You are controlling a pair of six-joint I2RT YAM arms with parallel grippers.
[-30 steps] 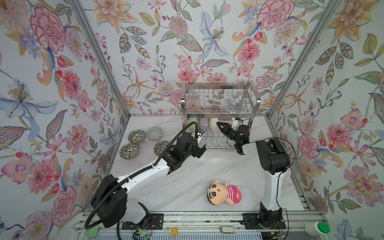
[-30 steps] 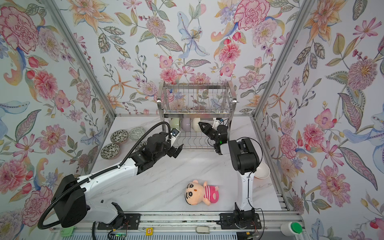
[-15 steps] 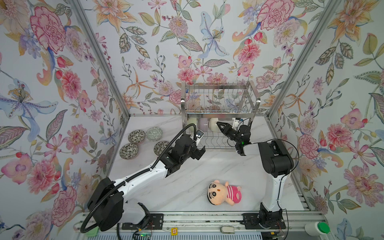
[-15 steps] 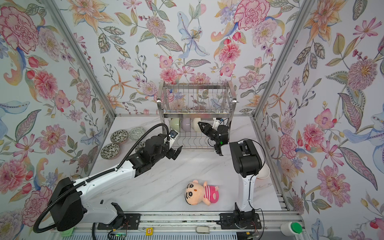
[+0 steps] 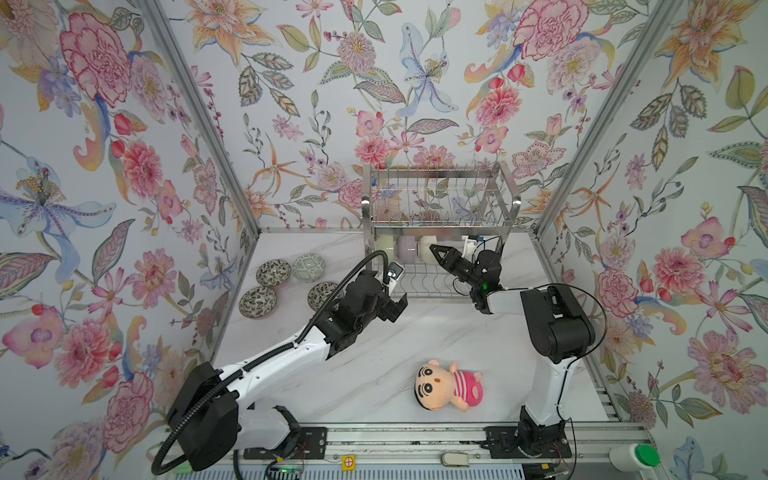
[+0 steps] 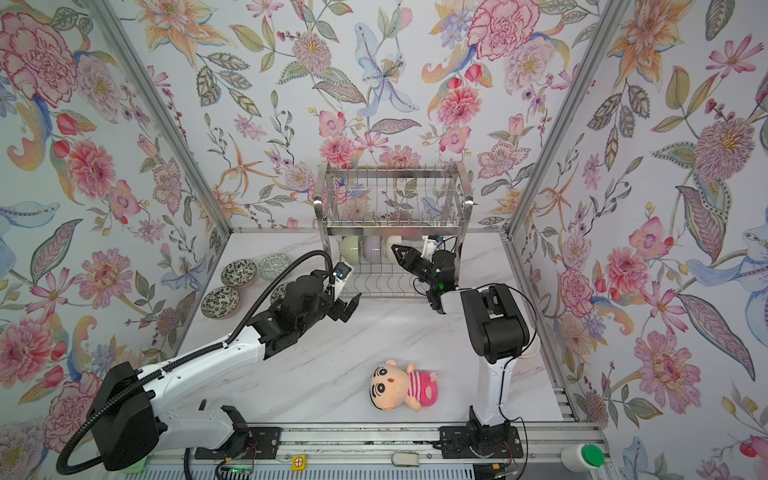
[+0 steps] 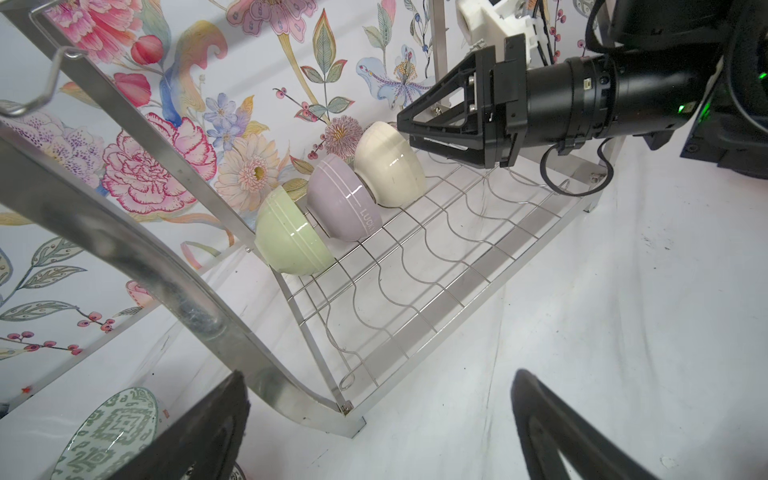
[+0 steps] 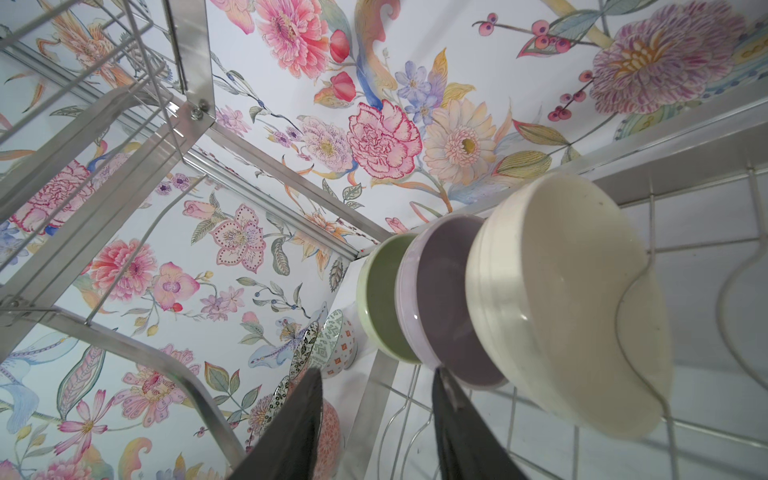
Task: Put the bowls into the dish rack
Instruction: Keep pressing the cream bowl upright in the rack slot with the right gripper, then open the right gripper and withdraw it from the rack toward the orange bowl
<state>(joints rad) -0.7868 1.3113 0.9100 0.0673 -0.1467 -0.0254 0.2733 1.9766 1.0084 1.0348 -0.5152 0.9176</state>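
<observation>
The dish rack [image 5: 436, 199] [image 6: 395, 195] stands at the back wall. On its lower tier [image 7: 415, 270] three bowls stand on edge in a row: pale green [image 5: 384, 247] [image 7: 291, 241], lavender [image 5: 405, 248] [image 7: 340, 203] and cream [image 5: 426, 245] [image 8: 573, 291]. My right gripper [image 5: 436, 250] [image 8: 376, 374] is under the upper tier, right beside the cream bowl, open and holding nothing. Several patterned bowls [image 5: 273, 273] [image 6: 238, 273] lie on the table left of the rack. My left gripper [image 5: 392, 299] [image 7: 380, 382] hangs wide open and empty over the table by the rack's front left leg.
A plush doll in a pink striped shirt [image 5: 449, 384] lies on the table near the front. The rack's curved leg [image 7: 166, 270] is close to my left gripper. A green-capped bottle [image 5: 636, 457] stands outside the front right corner.
My right gripper's jaws have spread wider next to the cream bowl in the rack. The left gripper has drifted slightly toward the front, still open.
</observation>
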